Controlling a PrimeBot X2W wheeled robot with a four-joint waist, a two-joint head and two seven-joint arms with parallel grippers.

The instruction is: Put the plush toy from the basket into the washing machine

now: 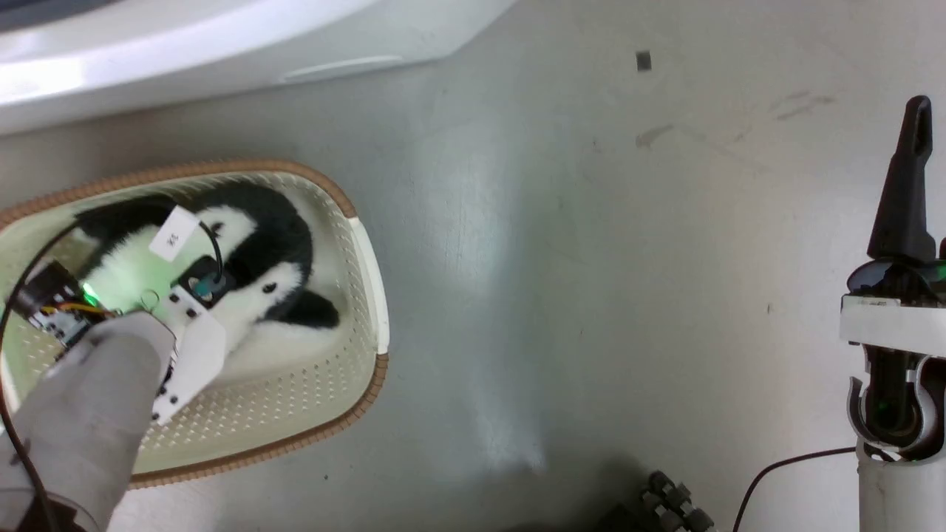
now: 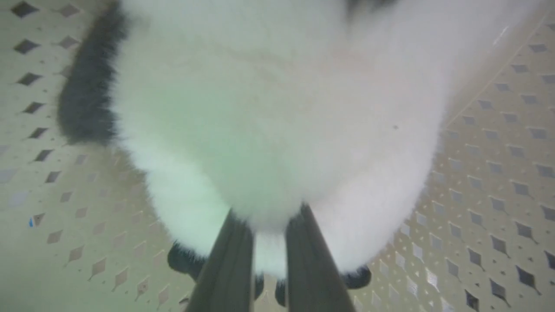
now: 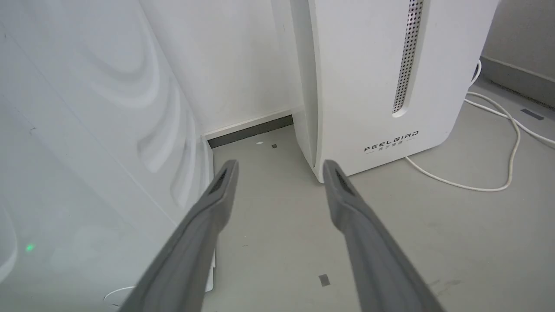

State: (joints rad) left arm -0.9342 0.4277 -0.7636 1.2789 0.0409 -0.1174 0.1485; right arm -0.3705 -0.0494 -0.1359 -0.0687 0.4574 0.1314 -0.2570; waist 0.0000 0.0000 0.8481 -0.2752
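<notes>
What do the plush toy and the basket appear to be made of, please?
The plush toy: soft synthetic-looking pile, matte; its outline is fuzzy. The basket: probably moulded plastic, smooth cream walls with even rows of small holes; the brown rim looks woven but may be moulded too.

I see the plush toy point(image 1: 259, 240), fluffy white with black patches, lying inside the cream perforated, brown-rimmed basket point(image 1: 380, 377). The white washing machine point(image 1: 185, 52) is just beyond.
</notes>
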